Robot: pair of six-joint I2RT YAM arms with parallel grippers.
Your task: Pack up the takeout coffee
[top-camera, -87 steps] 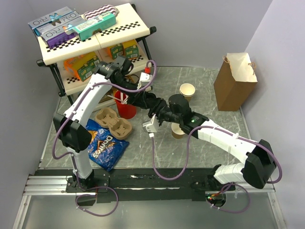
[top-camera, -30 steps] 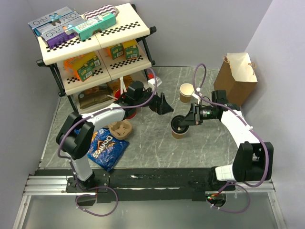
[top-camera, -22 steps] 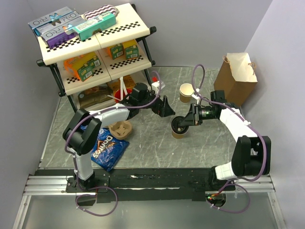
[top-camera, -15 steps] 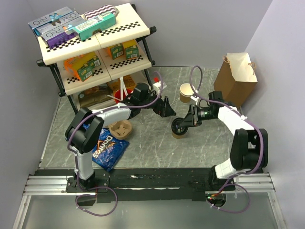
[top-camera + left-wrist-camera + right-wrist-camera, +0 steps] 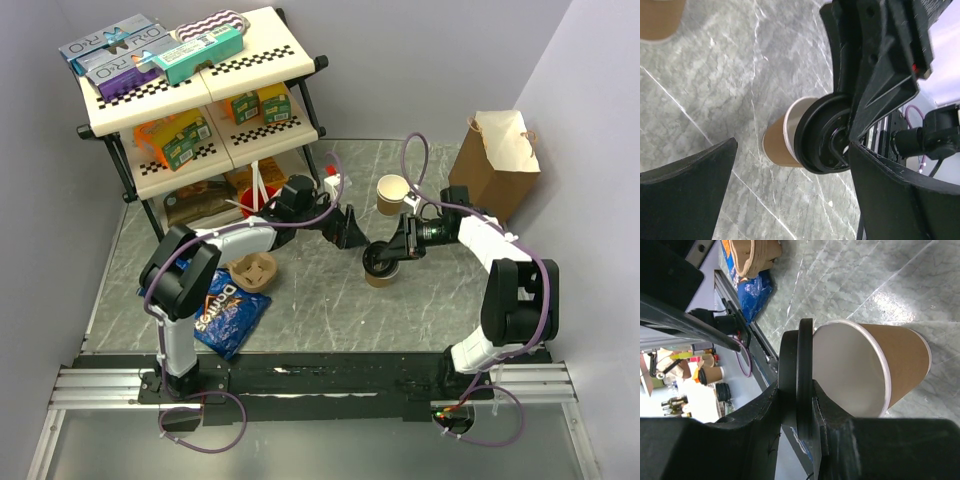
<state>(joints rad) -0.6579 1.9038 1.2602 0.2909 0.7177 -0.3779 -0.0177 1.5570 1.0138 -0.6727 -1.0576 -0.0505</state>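
Note:
The takeout coffee's tan cup [image 5: 378,277] stands on the table with its white inside showing. Its black lid [image 5: 377,258] hangs on edge at the cup's rim, tilted and not seated. My right gripper [image 5: 388,253] is shut on that lid. In the right wrist view the lid [image 5: 800,390] sits edge-on between the fingers of the right gripper [image 5: 796,386], next to the cup [image 5: 880,365]. My left gripper [image 5: 352,232] is open just left of the cup. The left wrist view has the left gripper [image 5: 792,150] spread wide before the cup [image 5: 777,147] and the lid [image 5: 822,135].
A second tan cup [image 5: 392,193] without a lid stands behind. A brown paper bag [image 5: 495,170] is at the back right. A shelf rack [image 5: 190,110] of boxes fills the back left. A cardboard cup carrier [image 5: 250,270] and a blue chip bag [image 5: 222,305] lie at the left.
My left gripper has edged right toward the cup and opened. The right arm has moved down and turned, and the lid stays gripped at the cup's rim.

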